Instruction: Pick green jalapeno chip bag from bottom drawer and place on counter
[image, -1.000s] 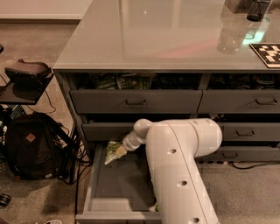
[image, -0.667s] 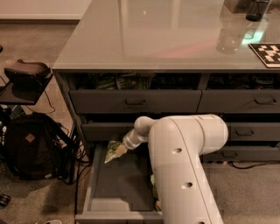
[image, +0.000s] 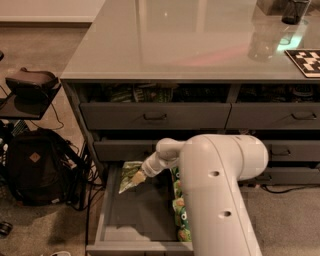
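The bottom drawer (image: 135, 220) is pulled open at the lower middle of the camera view. The green jalapeno chip bag (image: 129, 175), pale olive-green, is at the drawer's back left, tilted and seemingly lifted off the floor. My gripper (image: 138, 176) reaches down into the drawer from the right and sits against the bag's right edge. My white arm (image: 220, 190) hides the drawer's right side. The glossy grey counter (image: 190, 40) tops the drawer unit.
Brighter green bags (image: 181, 215) lie along the drawer's right side. Upper drawers (image: 155, 116) stand slightly open with items inside. A black backpack (image: 32, 165), cables and a small table (image: 25, 92) are at the left. A glass (image: 295, 10) and checkered marker (image: 306, 61) sit on the counter's far right.
The arm has shifted a little to the right. The gripper and the bag stay at nearly the same spot at the drawer's back left.
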